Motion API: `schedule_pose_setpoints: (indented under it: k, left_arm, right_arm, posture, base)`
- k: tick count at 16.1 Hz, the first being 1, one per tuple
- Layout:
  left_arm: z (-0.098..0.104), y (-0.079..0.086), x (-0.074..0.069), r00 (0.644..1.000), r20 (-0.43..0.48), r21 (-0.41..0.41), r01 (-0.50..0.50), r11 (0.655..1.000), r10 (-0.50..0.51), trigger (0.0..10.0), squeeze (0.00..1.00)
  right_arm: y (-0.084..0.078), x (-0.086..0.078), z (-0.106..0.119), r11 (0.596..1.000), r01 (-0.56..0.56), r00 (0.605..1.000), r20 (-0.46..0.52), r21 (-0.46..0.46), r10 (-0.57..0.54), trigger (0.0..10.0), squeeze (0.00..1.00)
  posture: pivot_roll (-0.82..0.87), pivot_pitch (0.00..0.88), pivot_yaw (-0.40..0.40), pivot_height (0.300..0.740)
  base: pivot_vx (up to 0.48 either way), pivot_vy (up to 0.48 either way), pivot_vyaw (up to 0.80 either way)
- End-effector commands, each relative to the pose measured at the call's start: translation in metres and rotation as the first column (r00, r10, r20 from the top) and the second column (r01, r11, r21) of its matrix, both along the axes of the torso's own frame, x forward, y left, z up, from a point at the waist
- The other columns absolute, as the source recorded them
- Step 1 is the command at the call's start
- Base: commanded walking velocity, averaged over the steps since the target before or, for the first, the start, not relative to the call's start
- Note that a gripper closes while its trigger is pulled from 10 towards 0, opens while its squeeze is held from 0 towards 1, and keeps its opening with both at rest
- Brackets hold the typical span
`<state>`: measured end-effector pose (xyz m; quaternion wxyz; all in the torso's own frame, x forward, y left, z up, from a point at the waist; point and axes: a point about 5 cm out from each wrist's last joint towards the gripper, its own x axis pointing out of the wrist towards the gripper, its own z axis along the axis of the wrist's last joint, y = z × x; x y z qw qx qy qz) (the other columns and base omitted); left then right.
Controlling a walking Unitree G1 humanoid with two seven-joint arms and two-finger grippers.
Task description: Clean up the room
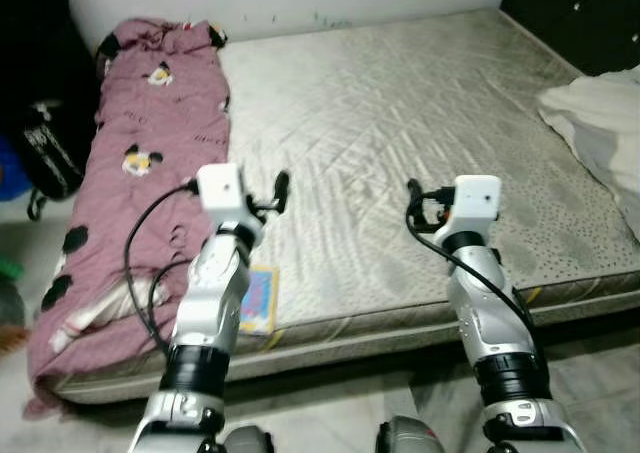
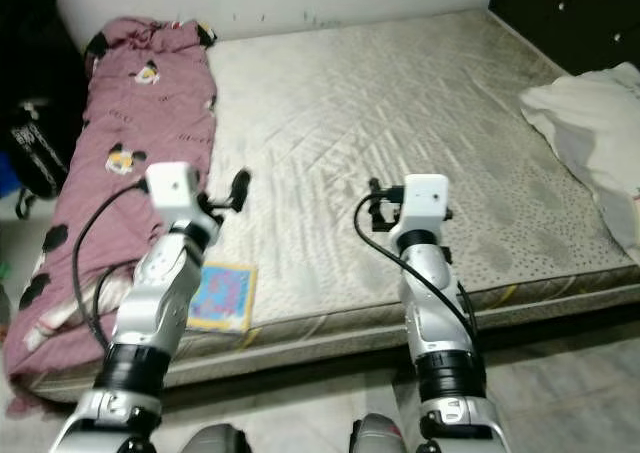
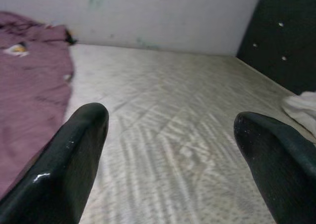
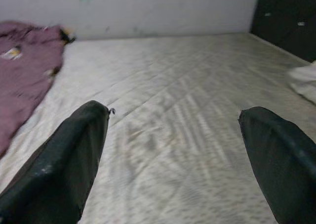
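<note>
Over the near edge of the bare mattress (image 1: 400, 123), both arms were raised with nothing in either claw: the left gripper (image 3: 168, 150) and the right gripper (image 4: 173, 150) each showed 2 black fingers spread wide, the quilted surface visible between them in the wrist views. The step in hand appeared to be the approach, with no object yet selected or touched. Candidates for tidying lay at the margins: a small colourful book (image 2: 222, 296) rested flat at the mattress's front edge, just beside the left arm and partly behind it in the left eye view; a pink blanket (image 1: 150, 143) (printed with black-and-white figures) ran rumpled along the robot's left side of the bed, its lower end spilling over the corner; a white bundle of cloth (image 1: 600, 123) sat at the far right edge. A dark bag (image 1: 45, 148) stood on the floor beyond the blanket. Judged from this layout, the nearest target was the book, and the next move would call for drawing the left gripper back and down toward it, since it lay behind the fingertips. Open room was ample across the mattress centre; the constraints were the front edge below both forearms, the wall at the head, and dark furniture (image 1: 580, 13) at the upper right.
</note>
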<state>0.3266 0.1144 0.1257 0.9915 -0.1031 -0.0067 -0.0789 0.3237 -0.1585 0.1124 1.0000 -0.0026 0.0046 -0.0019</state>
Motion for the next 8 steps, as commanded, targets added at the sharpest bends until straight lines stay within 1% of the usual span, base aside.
schedule_pose_setpoints:
  k: [1, 4, 6, 8]
  left_arm:
    - [-0.0010, 0.0127, -0.0005, 0.999, 0.002, 0.012, -0.042, 0.999, 0.042, 10.0, 0.00]
    - [-0.0008, 0.0131, -0.0007, 0.999, 0.011, 0.010, -0.045, 0.999, 0.045, 10.0, 0.00]
    - [0.0010, 0.0140, -0.0018, 0.998, 0.052, 0.042, -0.047, 0.998, 0.045, 10.0, 0.00]
    - [0.0012, 0.0129, -0.0024, 0.998, 0.052, 0.030, -0.024, 0.999, 0.022, 10.0, 0.00]
  right_arm:
    - [0.0122, 0.0023, 0.0041, 0.999, -0.043, 0.999, 0.014, 0.005, 0.043, 10.0, 0.00]
    - [0.0133, 0.0025, 0.0032, 0.999, -0.048, 0.999, 0.010, 0.002, 0.048, 10.0, 0.00]
    - [0.0149, 0.0025, 0.0024, 0.998, -0.055, 0.998, 0.007, -0.002, 0.055, 10.0, 0.00]
    - [0.0155, 0.0022, 0.0018, 0.998, -0.058, 0.998, 0.006, -0.003, 0.058, 10.0, 0.00]
  posture:
    - [-0.09, 0.054, 0.060, 0.740]
    - [-0.09, 0.054, 0.060, 0.740]
    - [-0.09, 0.051, 0.061, 0.740]
    - [-0.09, 0.051, 0.062, 0.740]
  base:
    - [0.000, 0.465, 0.00]
    - [0.000, 0.465, 0.00]
    - [0.000, 0.000, 0.00]
    - [0.000, 0.000, 0.00]
